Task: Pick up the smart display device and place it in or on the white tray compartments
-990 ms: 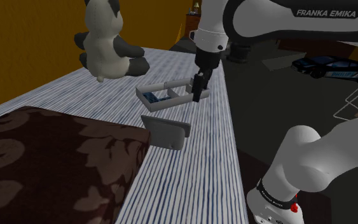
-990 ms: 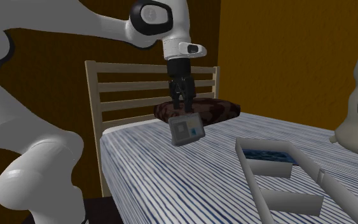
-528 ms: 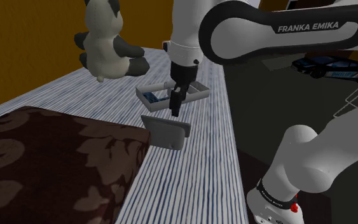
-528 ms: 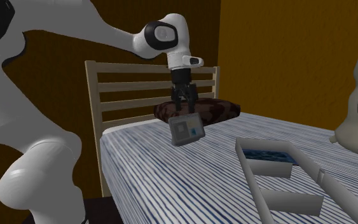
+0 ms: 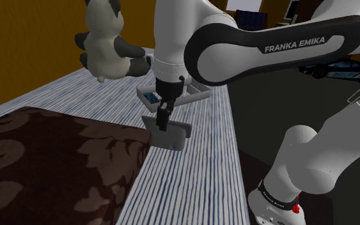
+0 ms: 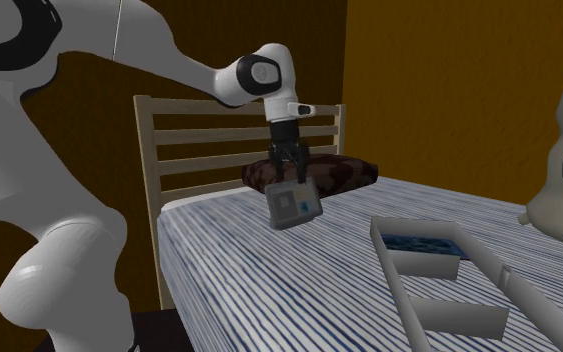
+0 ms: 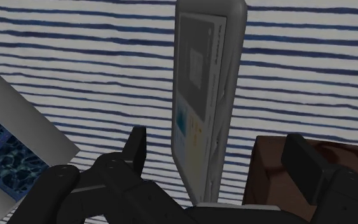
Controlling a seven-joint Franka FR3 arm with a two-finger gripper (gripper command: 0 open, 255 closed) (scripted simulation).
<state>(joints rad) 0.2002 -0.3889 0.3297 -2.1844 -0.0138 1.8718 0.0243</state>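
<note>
While the jaws stand open astride the smart display [image 7: 204,95], with a gap on either side, the device sits upright on the striped bed [image 5: 197,172]. It is just beside the brown pillow [image 5: 57,160] and apart from the tray [image 6: 399,272].

Clearance at the smart display device [image 5: 175,135]: the gripper [image 5: 162,123] straddles it with its fingers [image 7: 137,143] spread. The wrist view shows a gap on each side, with neither finger touching.

Obstacle: the brown patterned pillow [image 5: 50,166] lies just beside the device on the shoulder view's left, and its corner sits close beside one finger.

Free path: bare striped bedspread [image 5: 197,179] runs unobstructed between the device and the tray [image 6: 469,320].

The plush toy [image 5: 105,45] stands near the tray's far side, on the shoulder view's far left. The slatted headboard [image 6: 199,140] rises behind the pillow.
</note>
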